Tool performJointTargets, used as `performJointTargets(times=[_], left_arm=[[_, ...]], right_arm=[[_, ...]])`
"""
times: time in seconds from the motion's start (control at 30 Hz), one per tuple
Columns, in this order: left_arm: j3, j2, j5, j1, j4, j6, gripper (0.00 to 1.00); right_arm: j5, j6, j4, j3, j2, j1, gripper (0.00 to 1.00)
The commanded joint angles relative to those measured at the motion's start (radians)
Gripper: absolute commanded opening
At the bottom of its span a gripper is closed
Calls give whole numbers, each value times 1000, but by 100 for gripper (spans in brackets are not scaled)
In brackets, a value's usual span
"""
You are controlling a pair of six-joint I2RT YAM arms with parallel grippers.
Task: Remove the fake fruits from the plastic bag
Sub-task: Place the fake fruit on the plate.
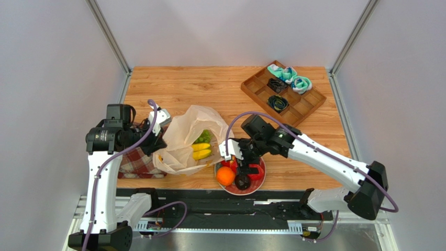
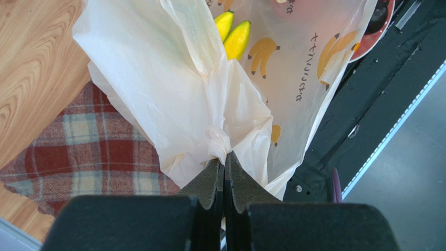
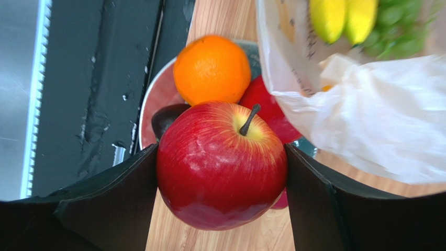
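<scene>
Gripping one apple (image 3: 220,162) (two bananas (image 3: 343,18) bagged).

1. The cream, crinkly plastic bag (image 2: 173,94), printed with bananas, lies slumped open, one bunched fold pinched in the left gripper (image 2: 224,175).
2. Yellow bananas (image 1: 201,150) and green grapes (image 1: 203,137) lie inside it, beyond that pincer.
3. A glossy red apple (image 3: 222,157) sits clamped between the right gripper's (image 3: 222,175) fingers.
4. An orange (image 3: 212,68) and a dark fruit (image 3: 167,117) lie just beyond it.

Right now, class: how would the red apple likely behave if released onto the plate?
Round and glossy, the red apple probably rolls or slips easily. It is likely rigid: the right gripper squeezes it without denting. The orange might stop it.
</scene>
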Motion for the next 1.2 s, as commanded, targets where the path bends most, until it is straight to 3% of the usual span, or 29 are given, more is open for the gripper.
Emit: performJointTargets(times=[0.0,0.1,0.2,0.3,0.33,0.43,0.83,1.17], left_arm=[[19,-8,7,0,-63,-8,0],[19,-16,10,0,-63,-17,0],[17,-25,13,-2,-62,-26,0],[16,-28,9,0,-60,-28,0],[16,-29,9,0,-63,-28,0],[16,-28,9,-2,-63,-28,0],[17,-17,19,-2,-71,-15,0],[17,-23,18,-2,-71,-18,0]], right_arm=[[60,-54,134,-66,52,0,43],[77,-43,197,-108,77,-6,43],[74,-40,231,-128,86,-5,51],[74,-60,213,-142,89,-5,67],[81,-66,211,-149,86,-5,89],[86,-69,190,-151,71,-5,100],[84,12,50,-27,14,-6,100],[80,-19,47,-89,48,-13,77]])
